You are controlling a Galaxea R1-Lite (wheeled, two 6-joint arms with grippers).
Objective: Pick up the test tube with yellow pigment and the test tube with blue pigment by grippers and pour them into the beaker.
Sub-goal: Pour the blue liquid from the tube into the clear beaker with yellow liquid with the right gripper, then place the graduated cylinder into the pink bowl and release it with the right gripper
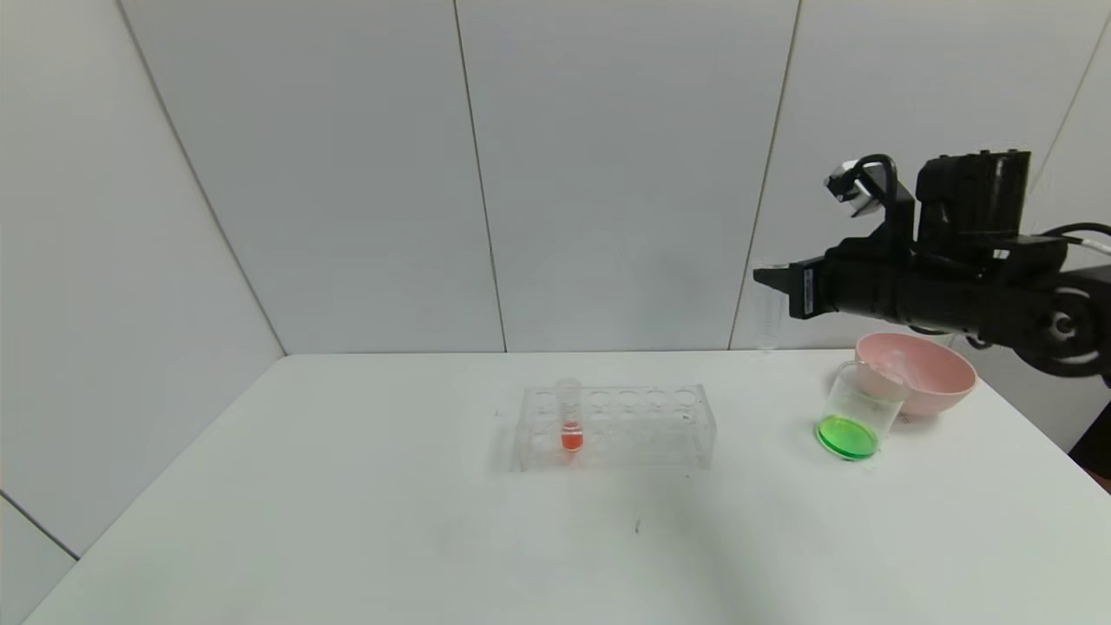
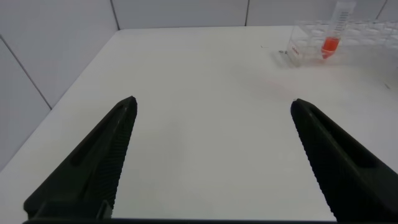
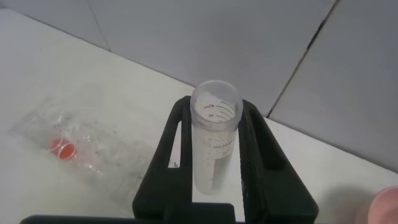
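Matt white table; clear glossy rack and beaker (probably plastic); smooth pink bowl; matt black, ribbed left gripper fingers.

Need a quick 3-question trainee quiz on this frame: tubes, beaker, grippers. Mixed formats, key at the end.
1. True or false: the right gripper is shut on an empty test tube.
2. What colour is the liquid in the beaker?
A. blue
B. yellow
C. green
3. Fill in: the only tube left in the rack holds ___ liquid.

Key:
1. True. The clear tube sits clamped between the fingers, raised above the table, with no liquid visible in it.
2. C. A green layer lies at the bottom, beside the pink bowl.
3. Orange-red, in the orange-red tube. The left gripper is open over bare table.
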